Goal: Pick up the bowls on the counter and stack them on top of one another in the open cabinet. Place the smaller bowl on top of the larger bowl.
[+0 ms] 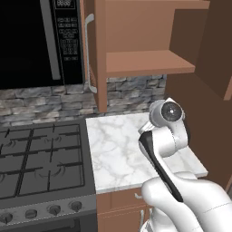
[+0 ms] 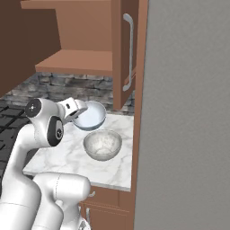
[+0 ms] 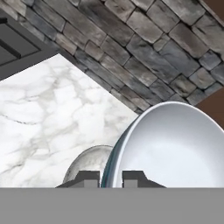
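Gripper (image 3: 110,178): closed, pinching the smaller bowl (image 2: 90,116) by its rim, lifted above the counter (image 2: 58,152).
Smaller bowl: glossy, smooth, likely slippery and rigid (thin rim is the only purchase).
Larger bowl (image 2: 103,144): speckled, stone-like, probably heavier; sits on the counter below the open cabinet (image 2: 76,62).

Smaller bowl (image 2: 91,116) above the counter (image 2: 58,157), behind larger bowl (image 2: 103,143) resting there
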You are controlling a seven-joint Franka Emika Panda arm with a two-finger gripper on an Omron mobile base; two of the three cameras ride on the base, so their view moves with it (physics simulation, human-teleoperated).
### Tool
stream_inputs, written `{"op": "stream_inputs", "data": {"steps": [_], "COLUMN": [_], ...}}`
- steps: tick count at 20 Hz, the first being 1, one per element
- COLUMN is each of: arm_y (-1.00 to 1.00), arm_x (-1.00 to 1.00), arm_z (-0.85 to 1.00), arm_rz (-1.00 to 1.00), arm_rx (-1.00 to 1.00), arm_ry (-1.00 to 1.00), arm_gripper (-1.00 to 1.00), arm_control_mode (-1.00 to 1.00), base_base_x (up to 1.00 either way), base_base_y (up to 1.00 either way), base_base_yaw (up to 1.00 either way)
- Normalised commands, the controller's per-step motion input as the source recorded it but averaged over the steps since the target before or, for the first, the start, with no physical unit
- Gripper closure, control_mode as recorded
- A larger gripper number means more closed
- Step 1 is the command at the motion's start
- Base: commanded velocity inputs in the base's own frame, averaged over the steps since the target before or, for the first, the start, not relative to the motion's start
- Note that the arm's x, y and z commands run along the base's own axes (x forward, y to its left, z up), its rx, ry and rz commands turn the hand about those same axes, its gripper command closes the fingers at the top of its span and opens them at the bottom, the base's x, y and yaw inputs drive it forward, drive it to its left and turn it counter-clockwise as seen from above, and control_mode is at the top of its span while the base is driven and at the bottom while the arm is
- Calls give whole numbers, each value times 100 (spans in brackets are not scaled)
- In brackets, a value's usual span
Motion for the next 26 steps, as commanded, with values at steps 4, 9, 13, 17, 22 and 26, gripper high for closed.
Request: {"op": "stream_inputs", "data": {"steps": [4,9,13,17,22,26], "arm_y": [-2,-4,-3,-5,-15,-15], "arm_x": [0,0,3,4,3,3], "arm_z": [-5,-19,-25,-29,-31,-23], "arm_rz": [0,0,0,0,-3,-7], "arm_rx": [0,0,0,-2,-2,-1], "arm_ry": [1,4,8,8,6,4], "arm_gripper": [100,100,100,100,100,100], "arm_control_mode": [-100,-100,-100,-100,-100,-100], "base_base_x": [0,0,0,0,0,0], "base_base_y": [0,0,0,0,0,0], "base_base_yaw": [0,0,0,0,0,0]}}
